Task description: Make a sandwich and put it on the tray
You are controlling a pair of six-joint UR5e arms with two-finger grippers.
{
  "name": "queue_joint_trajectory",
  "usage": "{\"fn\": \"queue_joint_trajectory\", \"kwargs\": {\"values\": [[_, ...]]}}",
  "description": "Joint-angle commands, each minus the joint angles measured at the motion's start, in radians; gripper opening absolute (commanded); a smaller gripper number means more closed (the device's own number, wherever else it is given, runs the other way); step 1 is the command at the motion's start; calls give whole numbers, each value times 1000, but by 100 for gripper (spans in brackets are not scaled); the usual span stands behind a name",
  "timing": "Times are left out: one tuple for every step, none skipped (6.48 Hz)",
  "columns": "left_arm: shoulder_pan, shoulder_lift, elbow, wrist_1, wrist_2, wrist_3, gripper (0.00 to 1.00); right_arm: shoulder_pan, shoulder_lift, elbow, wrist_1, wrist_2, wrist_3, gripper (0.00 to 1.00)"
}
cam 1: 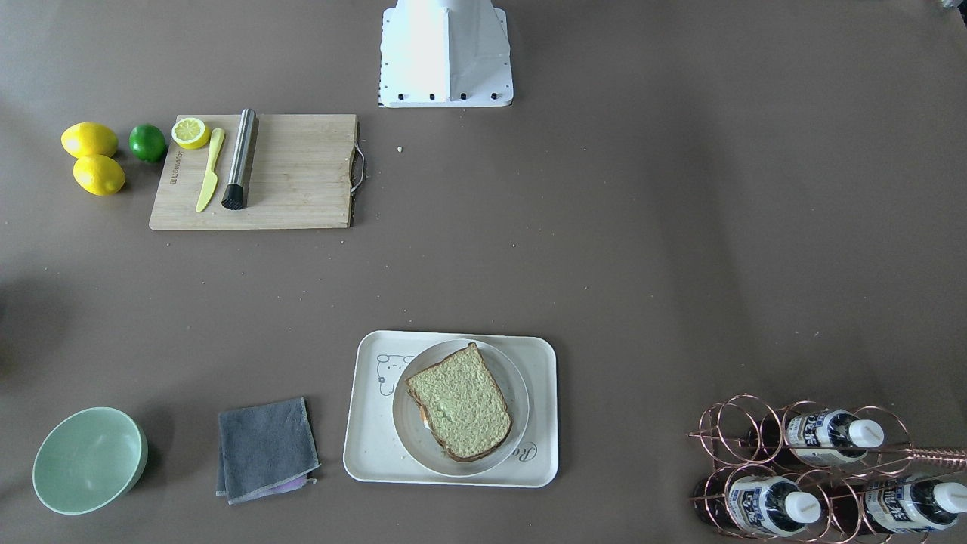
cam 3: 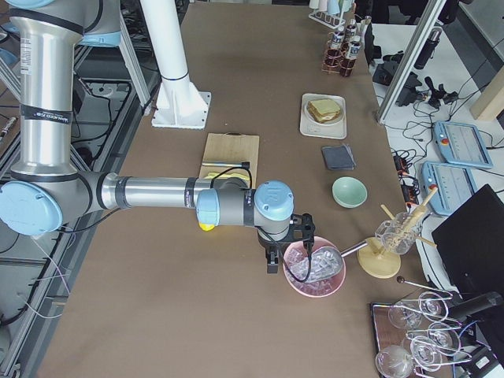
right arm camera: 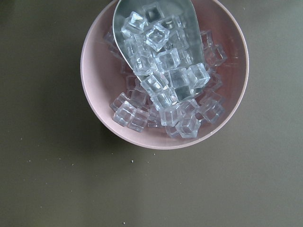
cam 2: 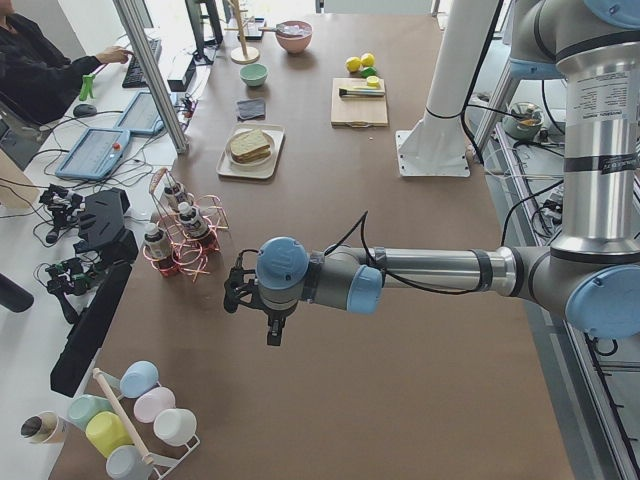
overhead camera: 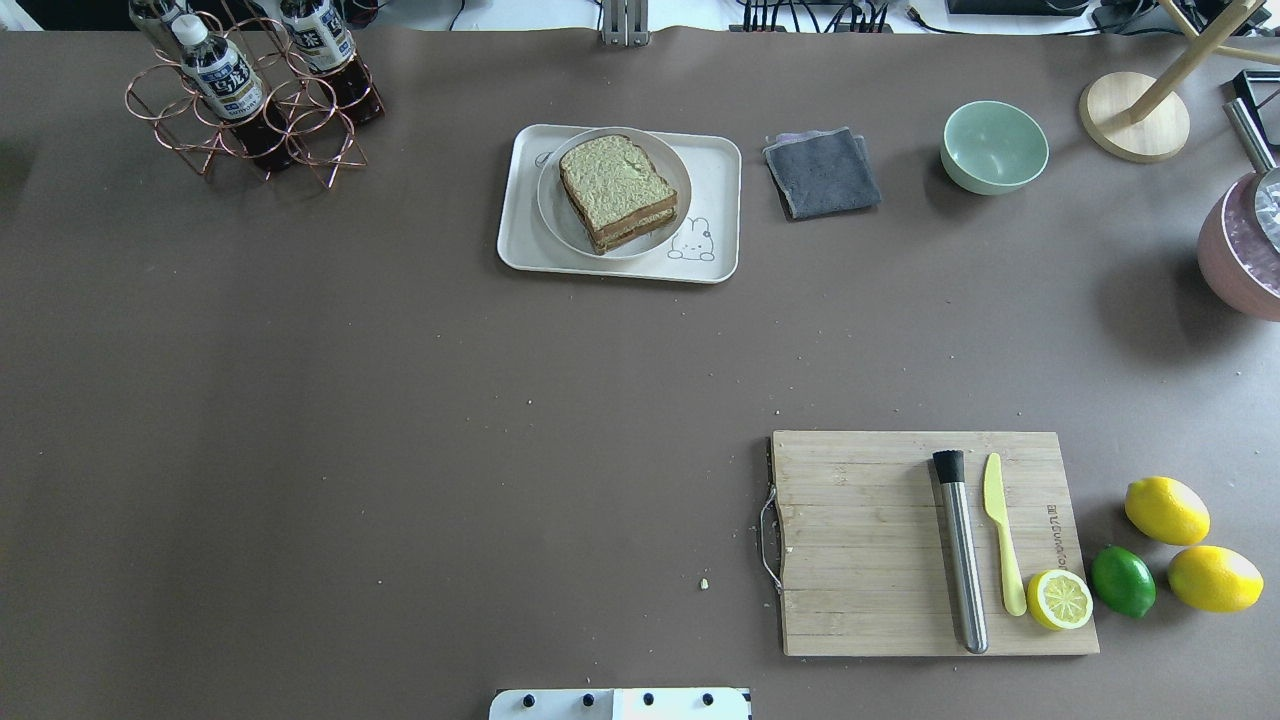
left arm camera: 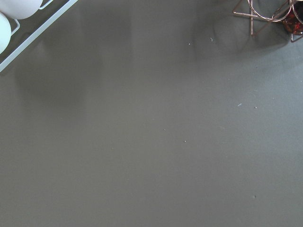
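The sandwich (cam 1: 461,404), two pale tan-green bread slices with dark crust stacked together, lies on a round white plate (cam 1: 514,378) on the cream-white tray (cam 1: 370,453). A sliver of egg shows at its edge. It also shows in the overhead view (overhead camera: 615,190) on the tray (overhead camera: 715,165). My left gripper (cam 2: 240,292) shows only in the exterior left view, far from the tray near the bottle rack; I cannot tell its state. My right gripper (cam 3: 305,231) shows only in the exterior right view, over a pink bowl; I cannot tell its state.
A wooden cutting board (overhead camera: 860,540) holds a steel muddler (overhead camera: 960,550), a yellow knife (overhead camera: 1000,530) and a lemon half. Lemons and a lime (overhead camera: 1122,580) lie beside it. A grey cloth (overhead camera: 822,172), a green bowl (overhead camera: 994,146), a bottle rack (overhead camera: 250,100) and a pink bowl of ice (right arm camera: 163,75) stand around.
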State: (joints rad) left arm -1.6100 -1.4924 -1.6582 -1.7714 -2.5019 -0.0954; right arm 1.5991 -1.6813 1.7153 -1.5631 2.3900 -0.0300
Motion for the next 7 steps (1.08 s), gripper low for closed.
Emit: {"fn": "queue_joint_trajectory", "kwargs": {"values": [[1, -2, -2, 1, 0, -1, 97, 1, 3, 1, 0, 0, 1, 100], [1, -2, 0, 1, 0, -3, 97, 1, 6, 1, 0, 0, 1, 100], [1, -2, 0, 1, 0, -3, 97, 1, 9, 1, 0, 0, 1, 100], [1, -3, 0, 1, 0, -3, 97, 1, 9, 1, 0, 0, 1, 100], [1, -3, 0, 1, 0, -3, 97, 1, 17, -3, 0, -2, 1, 100], [1, -3, 0, 1, 2, -3, 97, 1, 17, -3, 0, -2, 1, 100], [1, -8, 2, 1, 2, -3, 97, 1, 17, -3, 0, -2, 1, 100]]}}
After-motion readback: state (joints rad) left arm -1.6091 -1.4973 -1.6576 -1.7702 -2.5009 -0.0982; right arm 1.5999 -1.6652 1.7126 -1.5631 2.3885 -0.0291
